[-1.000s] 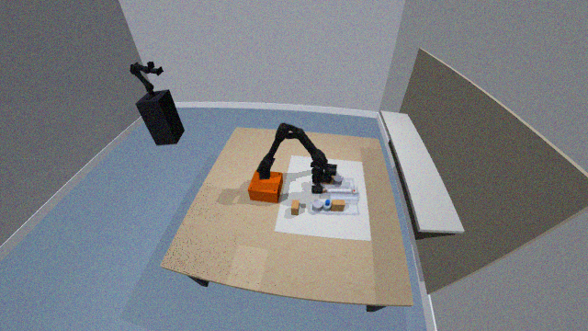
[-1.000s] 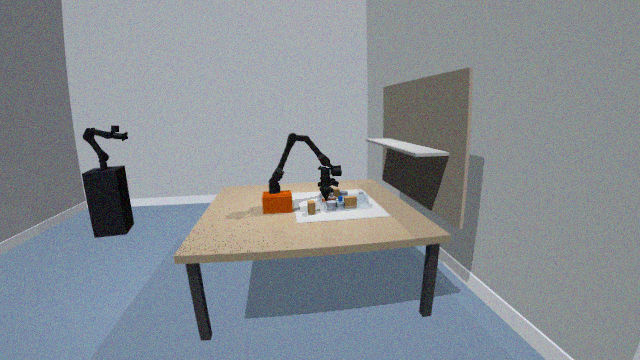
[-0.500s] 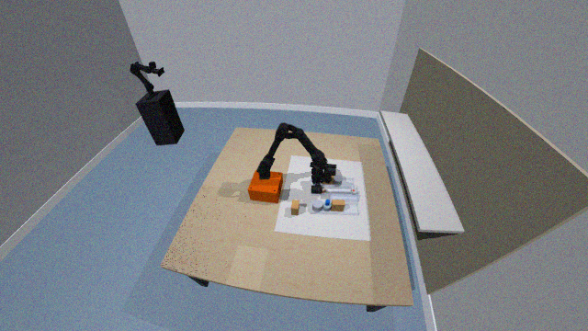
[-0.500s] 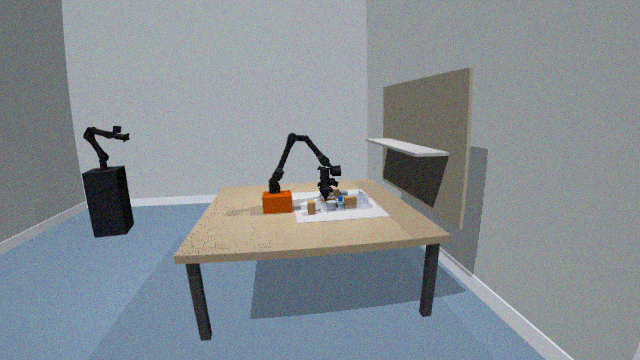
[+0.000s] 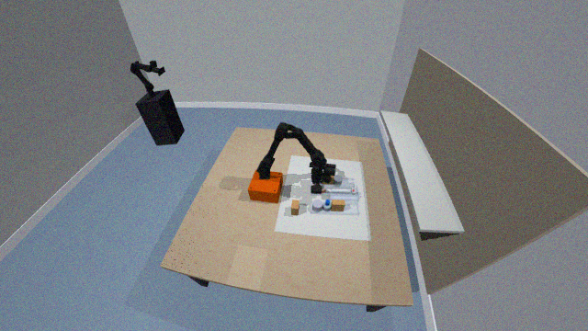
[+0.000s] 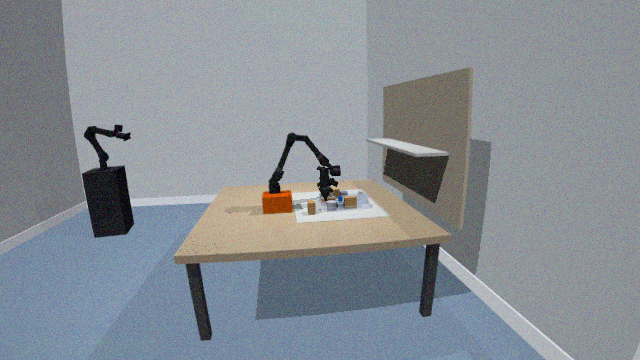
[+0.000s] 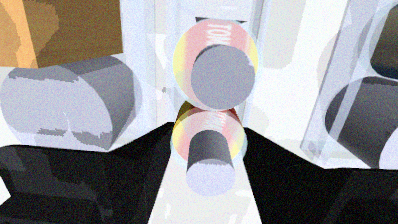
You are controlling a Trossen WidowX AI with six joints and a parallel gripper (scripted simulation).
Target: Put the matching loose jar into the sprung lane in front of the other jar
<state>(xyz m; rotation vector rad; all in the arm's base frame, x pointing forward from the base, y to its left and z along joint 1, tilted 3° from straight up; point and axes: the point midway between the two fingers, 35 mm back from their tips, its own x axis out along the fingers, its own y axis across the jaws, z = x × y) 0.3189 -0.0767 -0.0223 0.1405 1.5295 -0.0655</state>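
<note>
Gripping the new jar (image 7: 210, 150), jaws hold it touching the lane jar (image 7: 216, 75)

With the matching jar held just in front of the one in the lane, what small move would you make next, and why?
Probably ease the held jar slowly forward along the lane. The gripper is shut on it, lined up with the lane jar ahead, so a gentle push should move the row back without the pusher snapping.

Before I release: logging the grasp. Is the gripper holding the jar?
Yes: gripper shut on the jar, black fingers flanking it.
</note>
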